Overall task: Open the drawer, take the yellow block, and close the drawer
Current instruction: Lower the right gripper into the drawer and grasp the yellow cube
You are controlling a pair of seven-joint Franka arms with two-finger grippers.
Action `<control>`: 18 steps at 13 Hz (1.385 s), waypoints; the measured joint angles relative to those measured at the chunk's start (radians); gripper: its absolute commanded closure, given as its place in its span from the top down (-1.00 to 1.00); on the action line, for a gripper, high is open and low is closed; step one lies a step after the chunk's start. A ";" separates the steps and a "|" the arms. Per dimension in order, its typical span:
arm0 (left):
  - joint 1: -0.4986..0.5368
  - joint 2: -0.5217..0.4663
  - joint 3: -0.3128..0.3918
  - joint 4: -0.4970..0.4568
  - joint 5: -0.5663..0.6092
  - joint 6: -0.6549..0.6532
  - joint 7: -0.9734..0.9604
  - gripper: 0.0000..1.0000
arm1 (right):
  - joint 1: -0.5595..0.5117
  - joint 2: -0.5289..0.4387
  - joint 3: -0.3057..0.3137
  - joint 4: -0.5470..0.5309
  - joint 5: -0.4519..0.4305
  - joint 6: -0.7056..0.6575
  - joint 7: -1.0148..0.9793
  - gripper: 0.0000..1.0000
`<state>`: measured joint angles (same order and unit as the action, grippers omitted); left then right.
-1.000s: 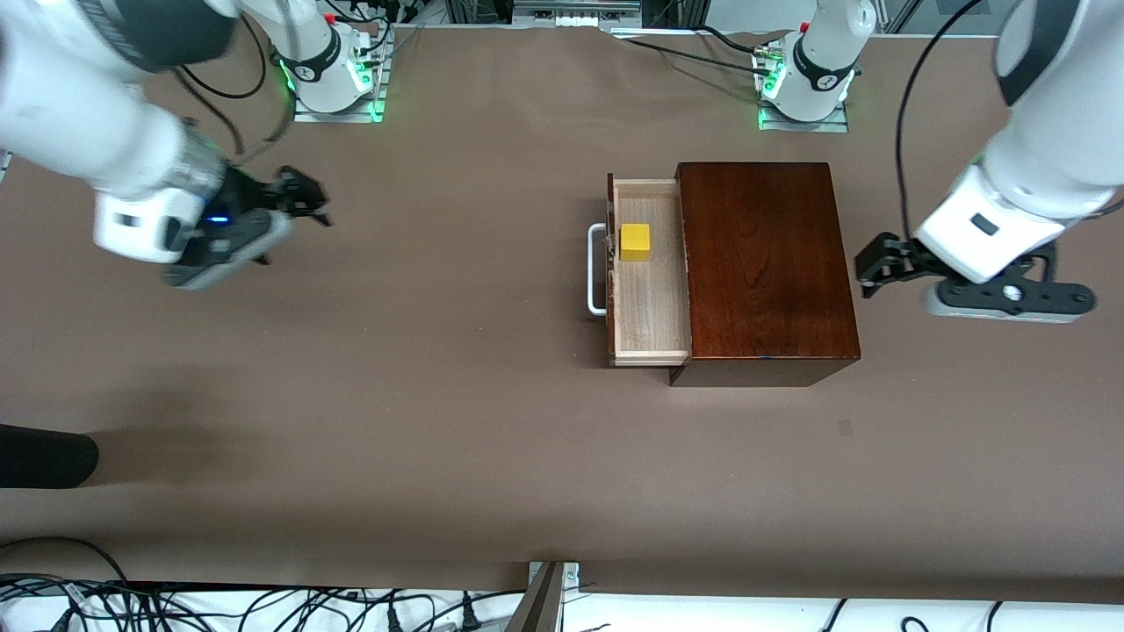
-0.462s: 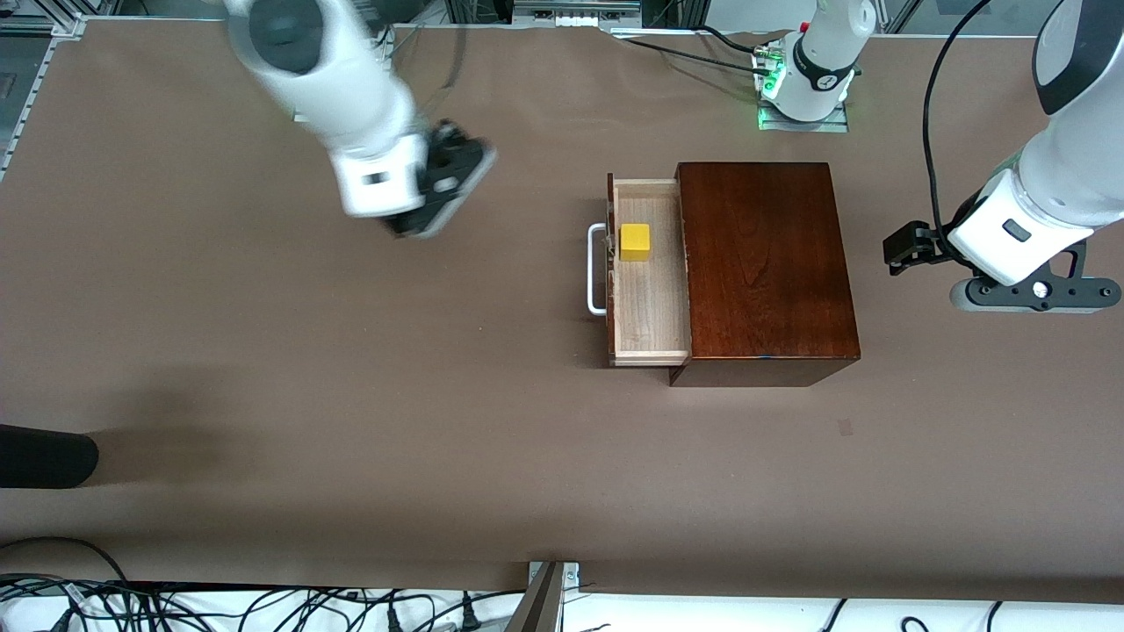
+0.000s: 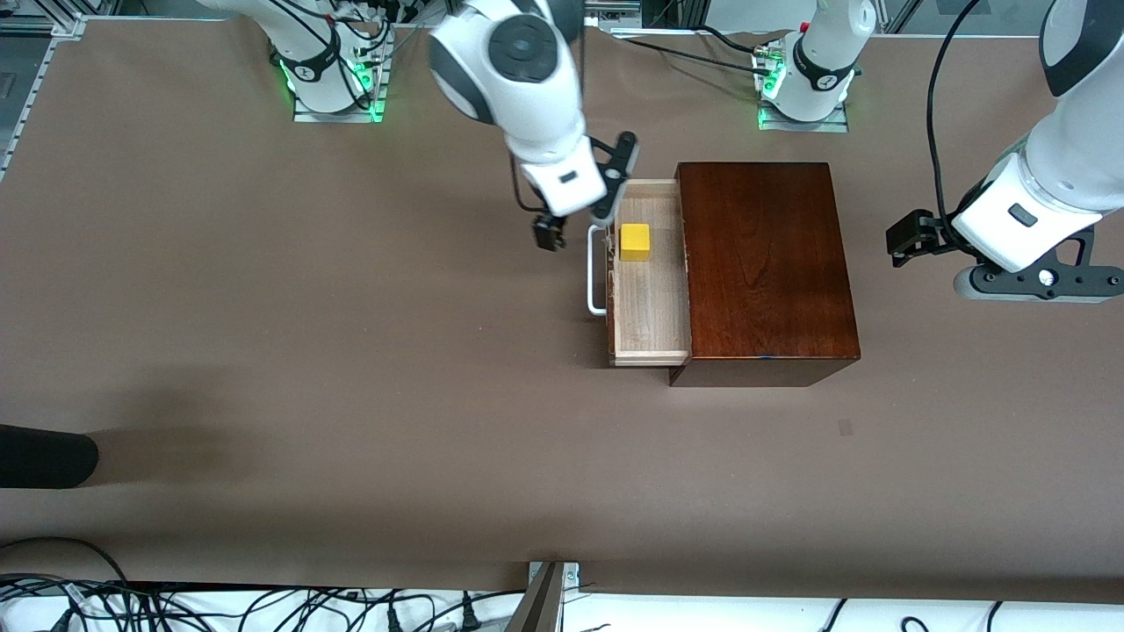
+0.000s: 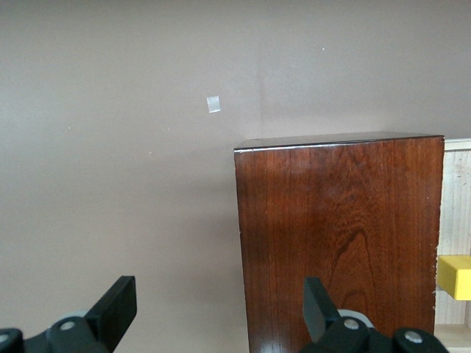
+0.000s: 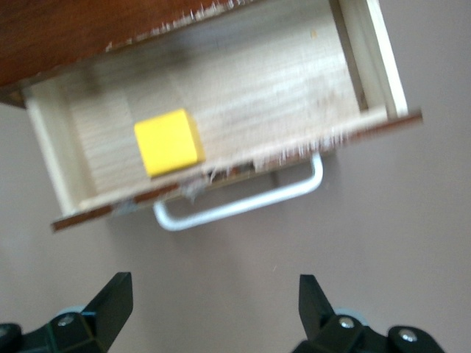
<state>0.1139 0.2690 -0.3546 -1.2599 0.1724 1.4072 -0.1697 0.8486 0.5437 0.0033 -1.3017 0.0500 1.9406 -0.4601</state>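
Note:
The drawer (image 3: 650, 303) stands pulled out of the dark wooden box (image 3: 764, 263), its white handle (image 3: 596, 272) toward the right arm's end of the table. The yellow block (image 3: 635, 241) lies in the pale tray, in the part farther from the front camera. My right gripper (image 3: 562, 219) hangs open and empty over the table just in front of the handle; its wrist view shows the block (image 5: 168, 142), the tray (image 5: 250, 81) and the handle (image 5: 243, 200) ahead of the gripper (image 5: 213, 305). My left gripper (image 3: 913, 239) waits open in the air at the box's closed end (image 4: 338, 243).
A small tape patch (image 3: 845, 427) lies on the brown table nearer the front camera than the box. A dark object (image 3: 44, 456) pokes in at the right arm's end. Cables (image 3: 263, 606) run along the front edge. Both arm bases (image 3: 329, 75) stand at the back.
The right arm has swung from its own end of the table across to the drawer's handle. The left gripper has drawn a little away from the box.

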 measured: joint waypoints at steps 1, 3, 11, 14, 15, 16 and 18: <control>0.000 0.000 0.000 0.000 -0.001 -0.002 0.001 1.00 | 0.019 0.048 0.000 0.059 -0.024 0.000 -0.006 1.00; 0.002 0.000 0.000 0.000 -0.017 -0.008 0.002 1.00 | 0.056 0.132 0.001 0.141 -0.073 0.004 -0.010 1.00; -0.087 -0.079 0.250 -0.086 -0.156 0.029 0.122 1.00 | 0.126 0.256 -0.001 0.203 -0.131 0.106 -0.003 1.00; -0.132 -0.191 0.279 -0.252 -0.156 0.121 0.122 1.00 | 0.130 0.283 -0.001 0.203 -0.152 0.121 -0.003 1.00; -0.133 -0.217 0.280 -0.287 -0.156 0.128 0.122 1.00 | 0.132 0.290 -0.001 0.203 -0.155 0.122 -0.003 0.98; -0.132 -0.232 0.283 -0.305 -0.156 0.132 0.122 1.00 | 0.132 0.296 -0.001 0.203 -0.156 0.122 -0.003 0.94; -0.132 -0.237 0.287 -0.317 -0.156 0.137 0.122 1.00 | 0.133 0.306 -0.001 0.203 -0.157 0.123 -0.003 0.55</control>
<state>-0.0185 0.0319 -0.0677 -1.5766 0.0159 1.5441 -0.0481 0.9816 0.8499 0.0021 -1.0982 -0.1067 2.0637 -0.4631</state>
